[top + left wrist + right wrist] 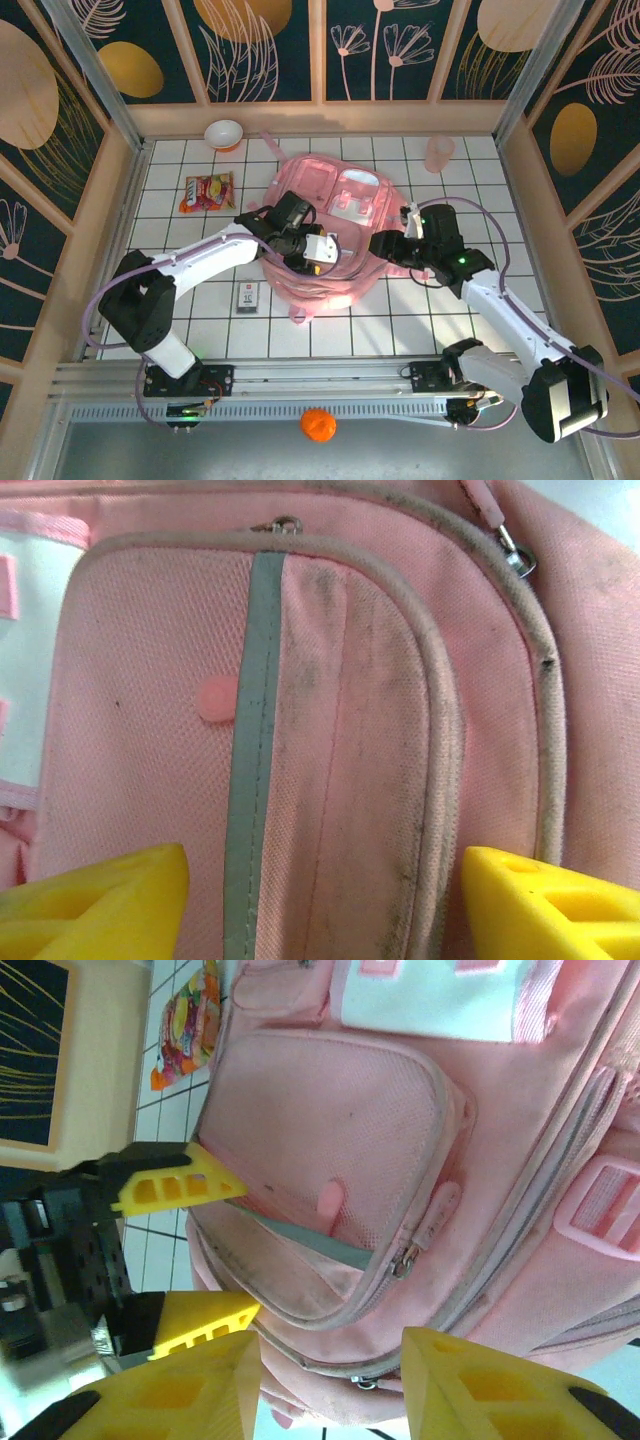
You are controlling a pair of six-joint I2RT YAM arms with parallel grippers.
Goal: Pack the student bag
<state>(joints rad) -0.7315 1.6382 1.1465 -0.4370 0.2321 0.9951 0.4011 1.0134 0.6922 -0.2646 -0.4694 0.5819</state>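
Student bag (335, 185) lies flat; left tool (325, 880) wide, right tool (330, 1380) parted, both empty.

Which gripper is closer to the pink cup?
Right. The right gripper is at the student bag's right edge, on the cup's side; the left gripper is farther left, over the bag.

No text can be read with certainty. The small card (248, 296) has a white label with dark marks, perhaps two characters, too small to make out. The snack packet (207, 191) carries bright red, yellow and green print, but no word on it is legible from above or from the right wrist. The bag (330, 215) shows no legible lettering, brand or number on its pockets or white panel.
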